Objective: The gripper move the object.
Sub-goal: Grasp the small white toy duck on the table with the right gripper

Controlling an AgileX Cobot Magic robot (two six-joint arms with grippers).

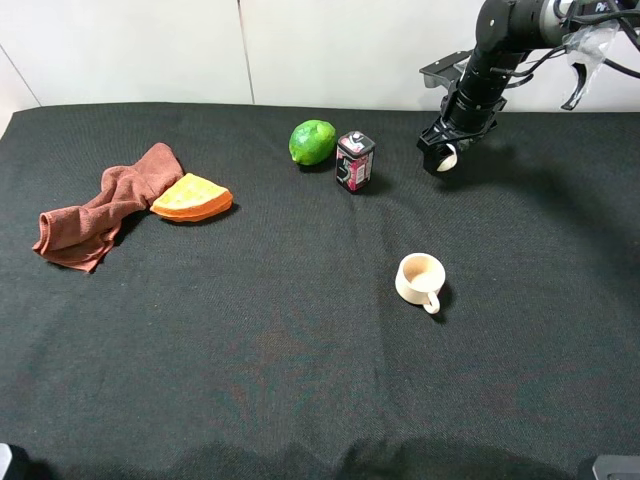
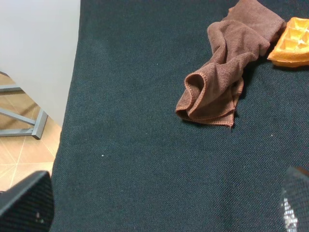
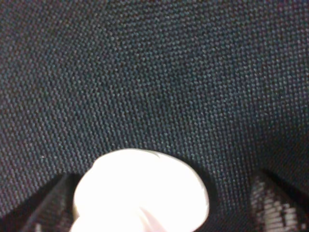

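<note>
The object (image 1: pixel 447 155), a small cream-white lumpy bulb, lies on the black cloth at the back right, right of the can. My right gripper (image 1: pixel 440 158) reaches down over it, with the black fingers on either side. In the right wrist view the object (image 3: pixel 140 191) sits between the fingers (image 3: pixel 48 205), with a dark gap to the other finger, so the jaws stand open around it. My left gripper (image 2: pixel 159 212) is open and empty, well above the cloth near the table's left edge. It is out of frame in the exterior view.
A green lime (image 1: pixel 312 142) and a small dark red can (image 1: pixel 354 160) stand left of the object. A beige handled mug (image 1: pixel 420 281) sits nearer the front. A brown cloth (image 1: pixel 100 208) and an orange waffle piece (image 1: pixel 192 197) lie at the left; the left wrist view shows both.
</note>
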